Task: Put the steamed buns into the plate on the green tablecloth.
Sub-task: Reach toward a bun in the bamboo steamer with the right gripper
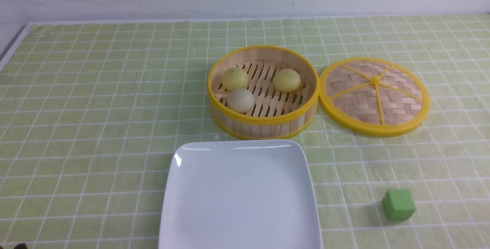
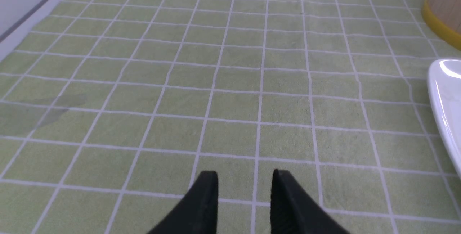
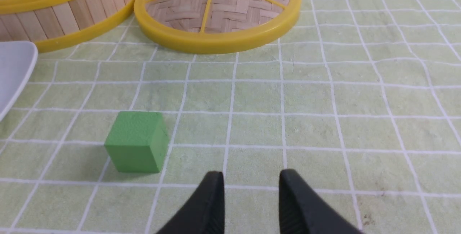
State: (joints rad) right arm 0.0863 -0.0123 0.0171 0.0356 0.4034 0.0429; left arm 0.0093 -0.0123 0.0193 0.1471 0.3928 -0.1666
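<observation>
Near first: L fingers [image 2: 245,172] and R fingers [image 3: 251,172] parted, w/ nothing between, both over bare cloth [image 1: 95,126]. Next, plate [image 1: 239,195], flat on cloth, no buns in it; prob. slick and hard, so set down gently, no dropping. To R, cube [image 1: 399,205]: leave alone. Beyond plate, steamer [image 1: 264,129] w/ all 3 buns inside. Take white bun [image 1: 240,100] first, as nearest; prob. light, maybe a bit soft, so pinch low round the widest part, easy on the squeeze, esp. as domed top could slip. Watch for steamer wall and for L yellow bun [image 1: 235,79], just behind. Go straight down, lift clear of rim. R yellow bun [image 1: 286,80] well apart from both, so easier to straddle, prob. same feel
</observation>
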